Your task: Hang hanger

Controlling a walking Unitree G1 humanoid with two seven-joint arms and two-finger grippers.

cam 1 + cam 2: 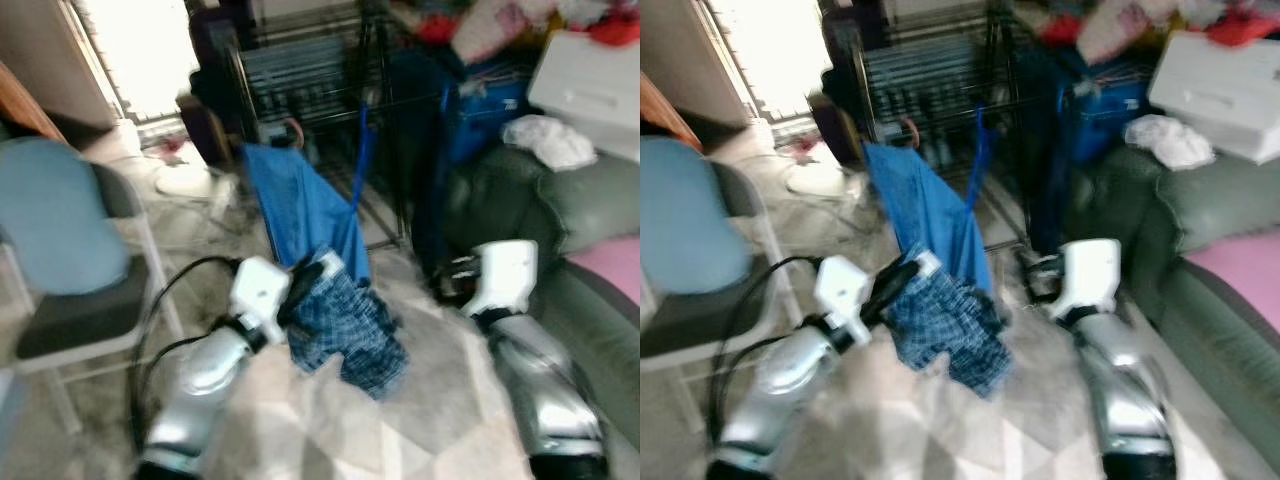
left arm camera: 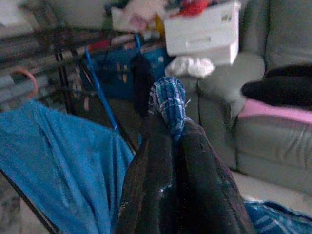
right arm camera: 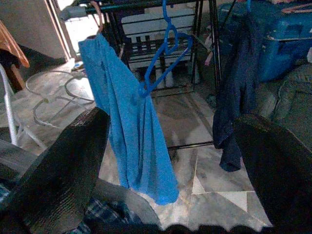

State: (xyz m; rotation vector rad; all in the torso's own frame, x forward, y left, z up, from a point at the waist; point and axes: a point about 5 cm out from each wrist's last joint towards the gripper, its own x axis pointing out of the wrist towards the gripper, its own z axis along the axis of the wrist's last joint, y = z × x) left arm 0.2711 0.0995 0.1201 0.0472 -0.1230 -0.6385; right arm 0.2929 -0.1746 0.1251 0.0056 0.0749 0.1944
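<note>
Centre of the frame, the blue hanger (image 3: 163, 53) dangles empty from the rack (image 3: 146, 6); left gripper (image 1: 318, 272) pinches plaid cloth (image 1: 345, 325), right gripper (image 3: 170, 161) spread wide.

1. A folding chair (image 1: 60, 260) with a blue backrest stands at the left.
2. A grey-green sofa (image 1: 570, 215) fills the right side, with a pink cushion (image 1: 610, 262) on its seat.
3. A white box (image 1: 585, 90) and a crumpled white cloth (image 1: 548, 140) lie on the sofa's arm.

Jaws wide apart, fingers (image 3: 58, 170) at both frame edges. Between them: blue hanger (image 3: 163, 58) on rack rail (image 3: 146, 4), beside blue cloth (image 3: 129, 126), dark garment (image 3: 236, 97).
</note>
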